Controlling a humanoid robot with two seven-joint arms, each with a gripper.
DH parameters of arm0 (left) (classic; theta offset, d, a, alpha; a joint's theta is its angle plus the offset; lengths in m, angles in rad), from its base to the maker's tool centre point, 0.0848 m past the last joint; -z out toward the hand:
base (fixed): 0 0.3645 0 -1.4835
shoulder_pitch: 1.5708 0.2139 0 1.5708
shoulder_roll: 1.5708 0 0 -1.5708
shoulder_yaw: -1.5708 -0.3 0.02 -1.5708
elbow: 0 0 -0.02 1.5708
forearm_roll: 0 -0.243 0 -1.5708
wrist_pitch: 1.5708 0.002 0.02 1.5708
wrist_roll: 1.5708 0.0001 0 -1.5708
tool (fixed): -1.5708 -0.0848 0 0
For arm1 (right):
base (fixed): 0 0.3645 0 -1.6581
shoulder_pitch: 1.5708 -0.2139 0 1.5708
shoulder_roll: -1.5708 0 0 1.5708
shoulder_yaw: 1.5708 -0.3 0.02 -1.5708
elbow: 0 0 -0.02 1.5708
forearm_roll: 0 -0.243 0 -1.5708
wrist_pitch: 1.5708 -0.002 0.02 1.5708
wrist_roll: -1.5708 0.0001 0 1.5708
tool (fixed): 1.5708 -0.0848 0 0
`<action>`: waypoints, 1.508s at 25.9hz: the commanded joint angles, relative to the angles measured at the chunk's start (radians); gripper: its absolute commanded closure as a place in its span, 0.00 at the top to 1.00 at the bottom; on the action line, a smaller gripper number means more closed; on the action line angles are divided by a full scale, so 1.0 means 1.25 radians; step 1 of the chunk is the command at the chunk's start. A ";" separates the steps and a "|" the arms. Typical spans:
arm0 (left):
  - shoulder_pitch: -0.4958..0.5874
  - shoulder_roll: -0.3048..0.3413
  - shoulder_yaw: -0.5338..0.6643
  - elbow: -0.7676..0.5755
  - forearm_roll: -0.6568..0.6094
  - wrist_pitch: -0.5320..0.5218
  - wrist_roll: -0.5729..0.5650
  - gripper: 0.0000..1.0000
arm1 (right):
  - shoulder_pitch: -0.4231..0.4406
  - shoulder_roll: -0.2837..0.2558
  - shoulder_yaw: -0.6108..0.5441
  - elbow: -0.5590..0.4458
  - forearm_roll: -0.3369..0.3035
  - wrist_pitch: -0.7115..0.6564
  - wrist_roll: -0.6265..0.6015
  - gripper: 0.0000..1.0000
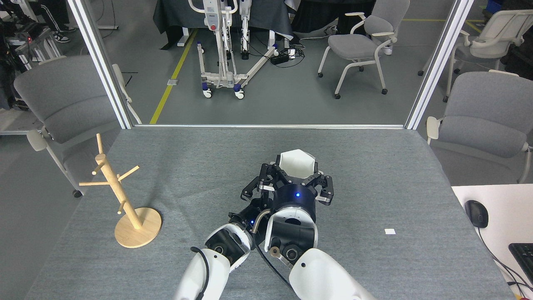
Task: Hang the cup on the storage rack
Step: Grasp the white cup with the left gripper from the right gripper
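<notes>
Just below the middle of the frame the right tool has its fingers closed around the white cup, rim facing away. The left tool sits pressed in beside it, mostly hidden — I cannot tell how far open it is. The storage rack stands well apart at the left of the bench. Risks: the crowded tools knocking the cup loose during a hand-over, or a peg missing the unseen handle.

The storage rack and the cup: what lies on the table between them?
Only bare grey table lies between storage rack and cup, seen in head view.
</notes>
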 commanded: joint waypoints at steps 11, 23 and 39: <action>-0.018 0.010 0.011 -0.008 0.073 -0.036 0.005 0.94 | 0.011 0.039 0.015 0.005 0.027 0.004 -0.001 0.35; -0.008 0.038 0.022 -0.056 0.070 -0.061 0.003 0.00 | 0.040 0.061 0.050 0.028 0.055 0.017 -0.002 0.43; -0.002 0.056 0.020 -0.019 0.063 -0.055 0.003 0.00 | 0.030 0.060 0.041 0.059 0.063 0.017 -0.010 0.94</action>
